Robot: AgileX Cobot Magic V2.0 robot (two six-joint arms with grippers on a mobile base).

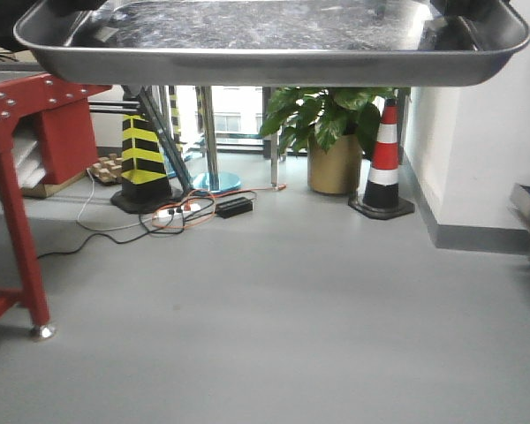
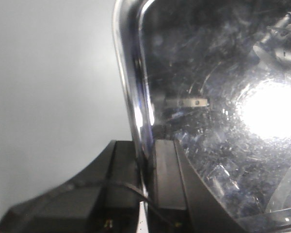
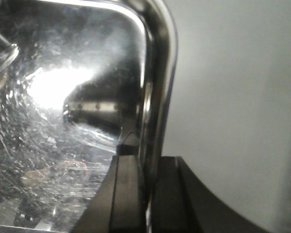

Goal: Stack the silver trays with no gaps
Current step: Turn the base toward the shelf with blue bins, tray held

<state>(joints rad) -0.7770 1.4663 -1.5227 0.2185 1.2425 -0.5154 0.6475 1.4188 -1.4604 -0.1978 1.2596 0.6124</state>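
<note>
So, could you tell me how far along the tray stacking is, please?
Done: the tray is picked up, left gripper and right gripper each shut on its rim. In hand: it hangs high above the floor. Left: nesting it onto another tray; none clearly in view.

The silver tray [image 1: 274, 66] shows scratched, shiny grey at twelve o'clock. Beneath it are a yellow-and-black striped post [image 1: 143, 155], a red-and-white banded cone [image 1: 385, 155], a green plant [image 1: 327, 115], a gold pot [image 1: 334, 170] and a grey floor [image 1: 274, 309].
</note>
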